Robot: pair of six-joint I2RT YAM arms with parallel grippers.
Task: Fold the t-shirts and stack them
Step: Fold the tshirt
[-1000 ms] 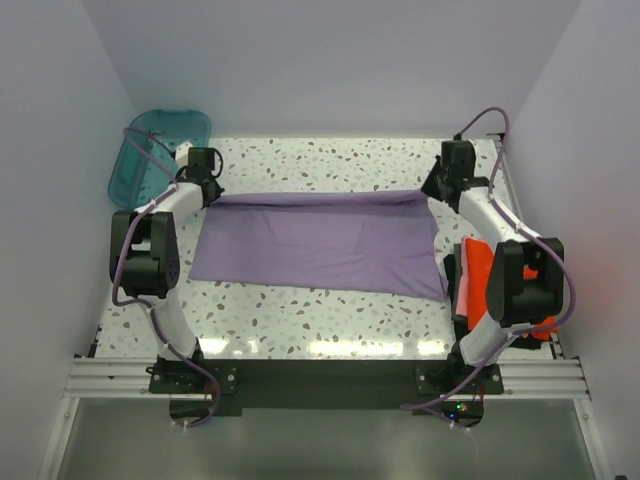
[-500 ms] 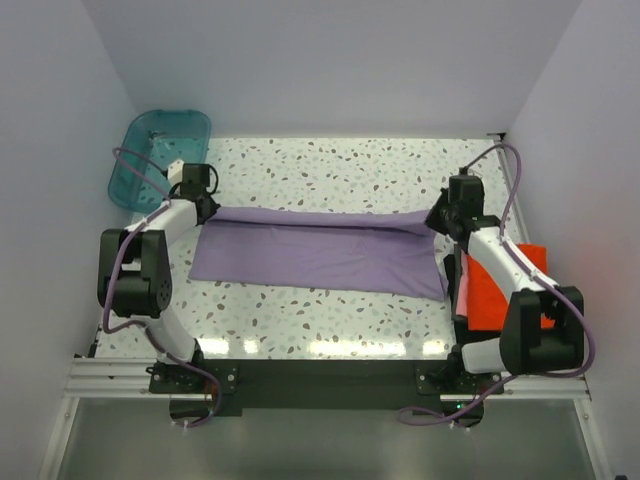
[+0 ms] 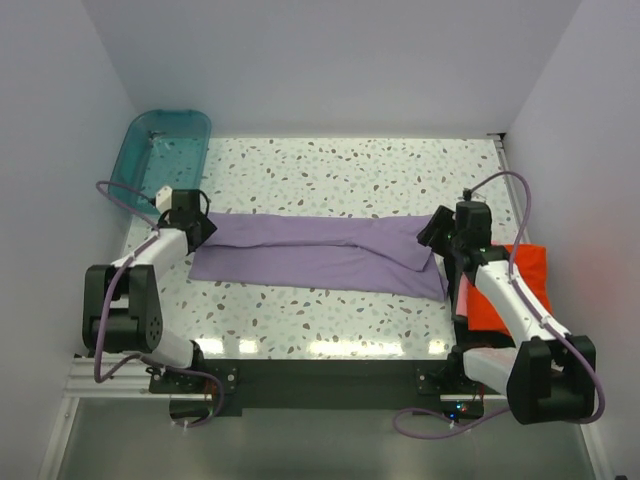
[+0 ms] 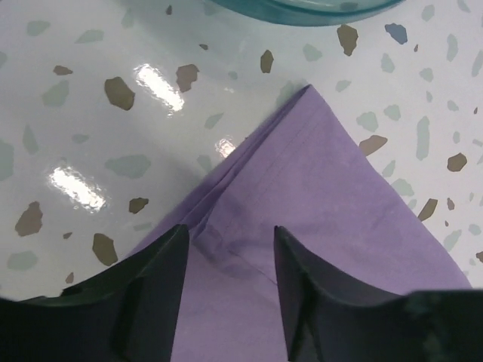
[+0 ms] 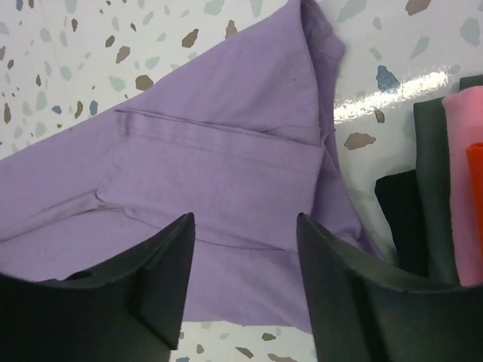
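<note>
The lavender-purple t-shirt (image 3: 320, 255) lies flat across the middle of the table as a long band, its far part folded over toward the near side. My left gripper (image 3: 203, 228) hangs open just above the shirt's left end (image 4: 339, 188), the black fingers (image 4: 151, 286) apart with nothing between them. At the right end of the shirt (image 5: 226, 151), my right gripper (image 3: 430, 232) is also open and holds nothing. The orange-red t-shirt (image 3: 528, 264) sits folded at the right edge of the table, partly under the right arm; its edge (image 5: 475, 196) shows in the right wrist view.
A teal plastic tub (image 3: 165, 145) stands at the back left corner, its rim (image 4: 317, 9) just beyond the shirt's left corner. White walls close in the speckled table (image 3: 330, 170) on three sides.
Both grippers carried the shirt's far edge toward the near side, laying it over the lower part. Both then opened and let go of the cloth.
</note>
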